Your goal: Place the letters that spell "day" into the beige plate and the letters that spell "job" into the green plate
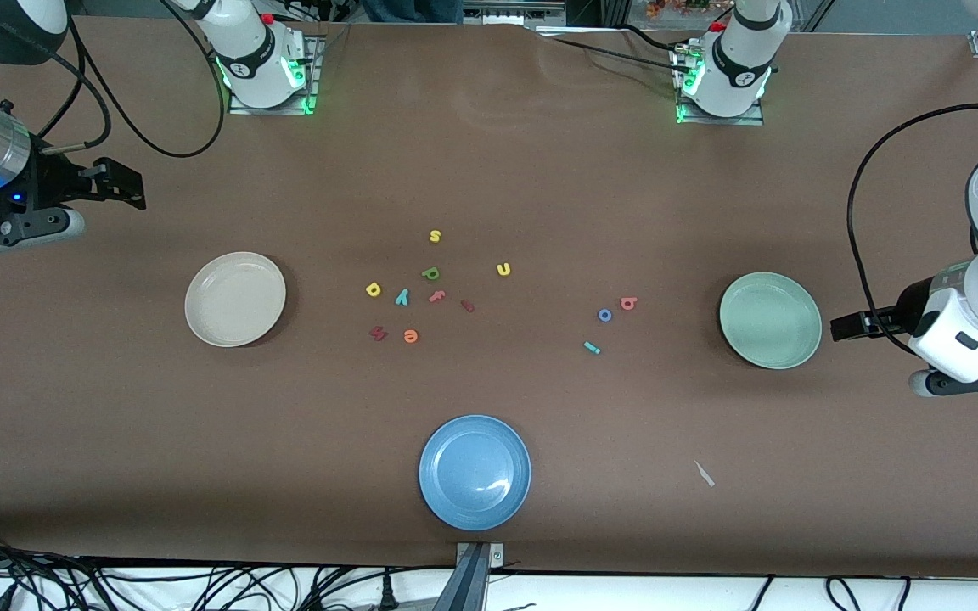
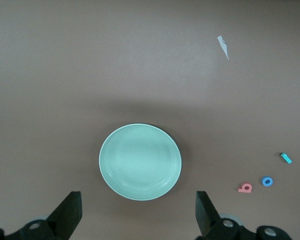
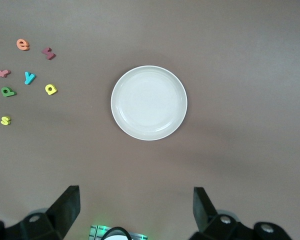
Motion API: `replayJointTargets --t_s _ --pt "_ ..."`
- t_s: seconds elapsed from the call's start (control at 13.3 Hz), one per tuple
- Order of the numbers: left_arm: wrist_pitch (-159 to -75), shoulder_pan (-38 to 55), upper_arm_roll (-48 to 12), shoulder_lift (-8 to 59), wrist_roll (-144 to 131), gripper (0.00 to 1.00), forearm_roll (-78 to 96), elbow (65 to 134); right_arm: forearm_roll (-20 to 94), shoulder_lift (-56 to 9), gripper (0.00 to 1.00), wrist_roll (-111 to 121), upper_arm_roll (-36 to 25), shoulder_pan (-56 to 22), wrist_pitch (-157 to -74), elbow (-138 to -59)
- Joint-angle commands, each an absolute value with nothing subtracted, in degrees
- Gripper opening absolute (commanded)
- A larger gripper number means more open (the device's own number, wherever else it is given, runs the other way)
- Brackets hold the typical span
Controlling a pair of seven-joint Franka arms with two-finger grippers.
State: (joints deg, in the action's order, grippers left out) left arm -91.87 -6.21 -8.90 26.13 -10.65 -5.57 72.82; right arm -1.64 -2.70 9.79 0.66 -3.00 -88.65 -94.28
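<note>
The beige plate [image 1: 235,299] [image 3: 149,102] lies empty toward the right arm's end of the table, the green plate [image 1: 770,320] [image 2: 140,161] empty toward the left arm's end. Mid-table lie the yellow a [image 1: 373,289] [image 3: 51,89], green d [image 1: 431,273] [image 3: 8,91] and teal y [image 1: 402,296] [image 3: 29,77]. Closer to the green plate are the blue o [image 1: 604,315] [image 2: 267,181], salmon b [image 1: 629,303] [image 2: 245,188] and teal j [image 1: 592,347] [image 2: 286,158]. My right gripper [image 1: 124,185] [image 3: 135,192] hangs open over bare table beside the beige plate. My left gripper [image 1: 847,327] [image 2: 138,206] hangs open beside the green plate.
A blue plate [image 1: 474,472] sits near the front edge. Other letters lie among the middle group: yellow s [image 1: 435,236], yellow u [image 1: 503,269], salmon f [image 1: 437,296], orange e [image 1: 409,336] and two dark red ones [image 1: 379,333]. A white scrap [image 1: 704,473] lies beside the blue plate.
</note>
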Motion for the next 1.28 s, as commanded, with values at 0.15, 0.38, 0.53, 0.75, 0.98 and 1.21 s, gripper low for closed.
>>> replayJointTargets --t_s 0.15,0.38,0.53,0.75,0.98,1.21 --pt "-91.9 -6.4 -9.1 24.4 -11.1 1.00 -6.6 74.4 -0.6 -2.6 0.99 10.6 0.4 -3.1 -88.1 -94.2" --pt "-91.9 -6.3 -9.1 24.4 -11.1 1.00 -6.6 74.5 -0.5 -2.6 1.00 10.6 0.4 -3.1 -88.1 -94.2" --pt "-91.9 -6.3 -9.1 24.4 -11.1 1.00 -6.6 74.5 -0.6 -2.6 0.99 10.6 0.4 -3.1 -88.1 -94.2" --pt "-91.9 -6.3 -9.1 24.5 -11.1 1.00 -6.6 74.5 -0.5 -2.6 1.00 10.6 0.4 -3.1 -88.2 -94.2" --pt "-91.9 -6.1 -9.1 24.7 -11.1 1.00 -6.5 75.0 -0.5 -2.6 1.00 10.6 0.4 -3.1 -88.2 -94.2" --pt "-91.9 -5.7 -9.2 25.0 -11.0 1.00 -6.4 75.2 -0.5 -2.6 0.99 10.6 0.4 -3.1 -88.2 -94.3"
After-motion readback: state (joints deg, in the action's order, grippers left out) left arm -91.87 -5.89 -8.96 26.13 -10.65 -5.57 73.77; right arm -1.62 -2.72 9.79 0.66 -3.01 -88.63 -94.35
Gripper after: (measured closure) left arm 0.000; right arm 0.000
